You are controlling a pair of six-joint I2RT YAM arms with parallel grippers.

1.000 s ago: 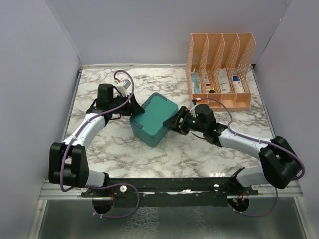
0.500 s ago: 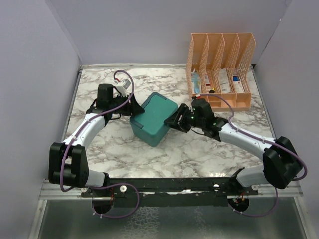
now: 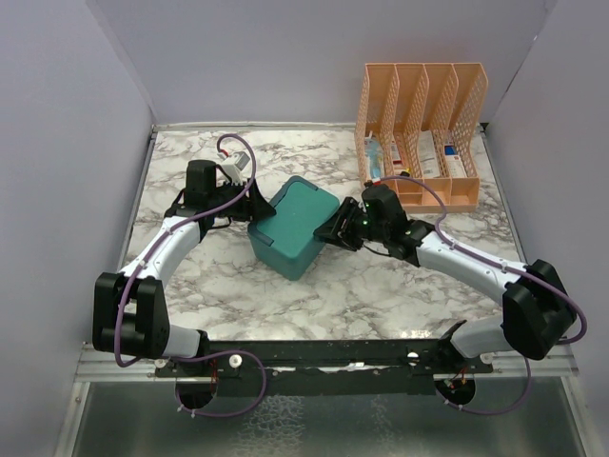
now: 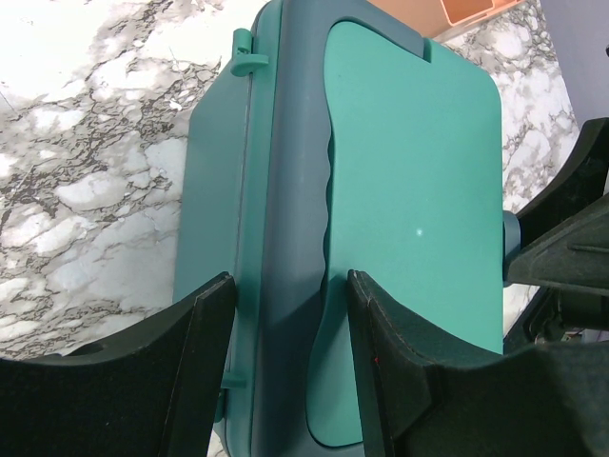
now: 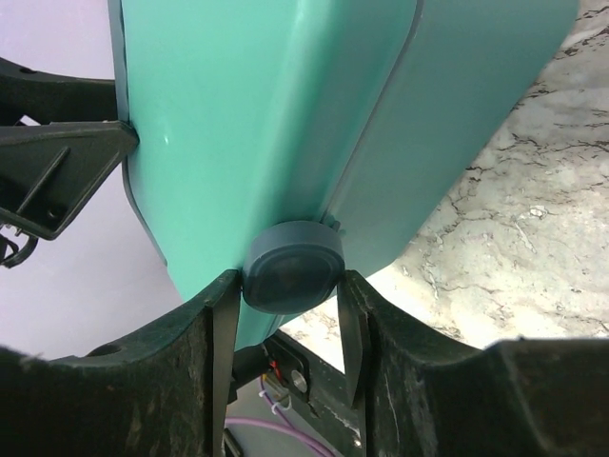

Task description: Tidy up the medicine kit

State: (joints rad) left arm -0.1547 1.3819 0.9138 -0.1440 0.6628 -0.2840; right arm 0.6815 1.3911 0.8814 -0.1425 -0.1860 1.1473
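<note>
The medicine kit (image 3: 293,227) sits on the marble counter (image 3: 381,286), left of the orange file organizer (image 3: 419,114) and nearer the arms than it, well apart from the organizer's front lip. It is turned at an angle, with one corner towards the organizer, and its lid is down.

The left tool (image 3: 249,211) is at the end of the kit farthest from the organizer. In the left wrist view its two black fingers (image 4: 205,343) straddle the darker rim of the lid. One lies against the side wall by the seam and the other on the lid's raised panel. The tool is about half spread and grips that rim.

The right tool (image 3: 335,233) is at the end of the kit that faces the organizer. In the right wrist view a round grey knob (image 5: 292,257) sticks out from the kit's seam and sits between the fingers (image 5: 214,362), which lie close against it on both sides. Whether they press on it or only flank it, I cannot tell.

The organizer stands upright at the back of the counter. Small boxes and tubes lie low in its slots, too small to name.
</note>
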